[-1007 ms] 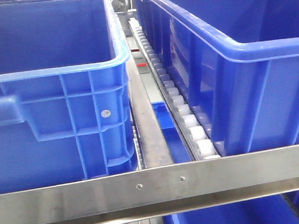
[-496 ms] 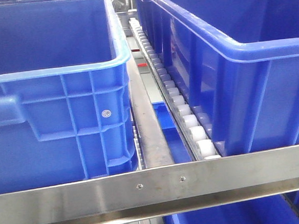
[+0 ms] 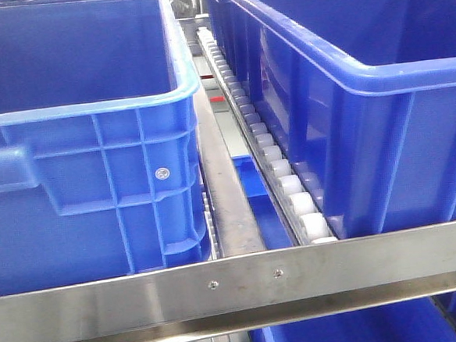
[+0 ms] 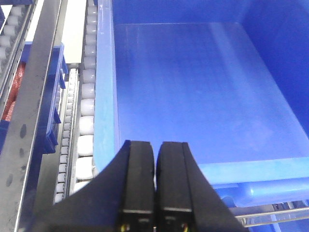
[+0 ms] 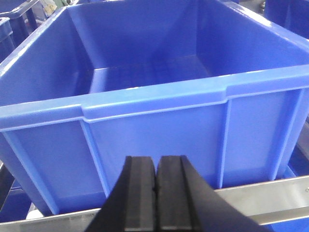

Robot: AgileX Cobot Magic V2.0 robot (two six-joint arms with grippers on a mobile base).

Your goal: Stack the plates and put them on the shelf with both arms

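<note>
Front view: we see the brushed stainless-steel shelf (image 3: 236,284) with its flat front rail, two screws and a row of small white rollers (image 3: 288,186) running away from us. A large blue plastic crate (image 3: 77,134) sits on the left, a second blue crate (image 3: 364,99) on the right. No plates and no arms appear here.

Left wrist view: the left pincer (image 4: 154,193) has its black fingers pressed together, holding nothing, hovering over the near rim of a blue crate (image 4: 193,96), which looks empty. Rollers lie to its left.

Right wrist view: the right pincer (image 5: 155,193) is likewise together and empty, facing a blue crate's near wall (image 5: 159,130).

The pale plates are out of sight in every view. We judge stacking and shelving not yet evident; everything appears left to do.
</note>
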